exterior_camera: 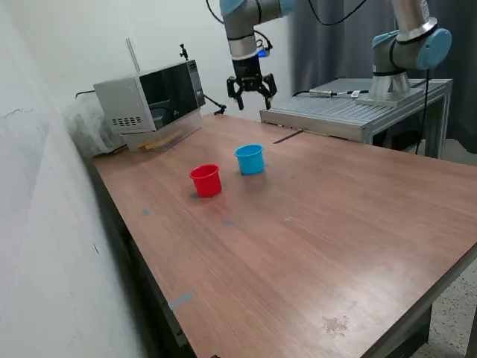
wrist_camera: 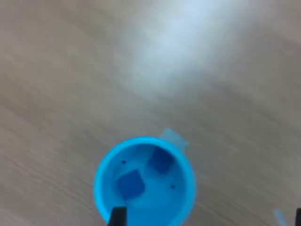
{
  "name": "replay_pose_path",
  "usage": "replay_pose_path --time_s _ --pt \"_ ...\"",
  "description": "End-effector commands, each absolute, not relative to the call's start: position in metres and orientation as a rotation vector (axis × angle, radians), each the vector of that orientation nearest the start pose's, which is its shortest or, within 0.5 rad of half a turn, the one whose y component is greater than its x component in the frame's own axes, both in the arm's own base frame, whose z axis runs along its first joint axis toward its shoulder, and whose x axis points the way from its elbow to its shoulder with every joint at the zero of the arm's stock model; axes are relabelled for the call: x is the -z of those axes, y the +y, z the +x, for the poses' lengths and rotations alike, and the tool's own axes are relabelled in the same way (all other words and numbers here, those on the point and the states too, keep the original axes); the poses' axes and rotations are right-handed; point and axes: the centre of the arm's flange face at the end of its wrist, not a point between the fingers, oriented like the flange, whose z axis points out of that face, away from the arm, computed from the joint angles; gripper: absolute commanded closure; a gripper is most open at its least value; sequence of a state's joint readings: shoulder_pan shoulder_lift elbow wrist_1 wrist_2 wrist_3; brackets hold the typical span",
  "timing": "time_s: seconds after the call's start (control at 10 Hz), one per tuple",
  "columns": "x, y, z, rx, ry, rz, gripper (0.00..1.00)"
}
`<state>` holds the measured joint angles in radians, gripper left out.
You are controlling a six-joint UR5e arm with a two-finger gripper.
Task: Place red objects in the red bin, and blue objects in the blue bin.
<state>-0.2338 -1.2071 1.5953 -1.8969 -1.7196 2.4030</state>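
Note:
The light blue cup (exterior_camera: 250, 159) stands upright on the wooden table (exterior_camera: 313, 224), with the red cup (exterior_camera: 206, 180) close beside it toward the exterior view's left. In the wrist view the light blue cup (wrist_camera: 143, 183) holds two dark blue cubes, one (wrist_camera: 130, 184) next to the other (wrist_camera: 161, 160). No red cubes show in either view, and the inside of the red cup is hidden. My gripper (exterior_camera: 251, 91) hangs high above the table, almost directly over the blue cup, open and empty. Two dark fingertips show at the wrist view's edge.
A microwave (exterior_camera: 153, 97) stands at the table's back corner near the wall. A metal platform (exterior_camera: 350, 108) with a second arm's base (exterior_camera: 406, 56) borders the far edge. Small tape patches (exterior_camera: 179, 300) lie on the table.

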Motion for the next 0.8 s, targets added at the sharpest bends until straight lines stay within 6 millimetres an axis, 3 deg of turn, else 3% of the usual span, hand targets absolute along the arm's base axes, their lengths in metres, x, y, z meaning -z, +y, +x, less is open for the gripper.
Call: replay_pose_path --time_s 0.0,0.2,0.5,0.6,0.7 --pt "-0.392 -0.033 -0.576 0.014 1.617 -2.487 0.0" --pt "-0.458 -0.087 -0.514 -0.043 1.727 -2.416 0.0" --pt "-0.523 -0.137 -0.433 -0.109 1.832 -2.363 0.0" --pt "-0.53 -0.147 -0.412 -0.133 1.863 -2.358 0.0" --pt "-0.521 -0.149 -0.394 -0.075 1.868 -2.313 0.0"
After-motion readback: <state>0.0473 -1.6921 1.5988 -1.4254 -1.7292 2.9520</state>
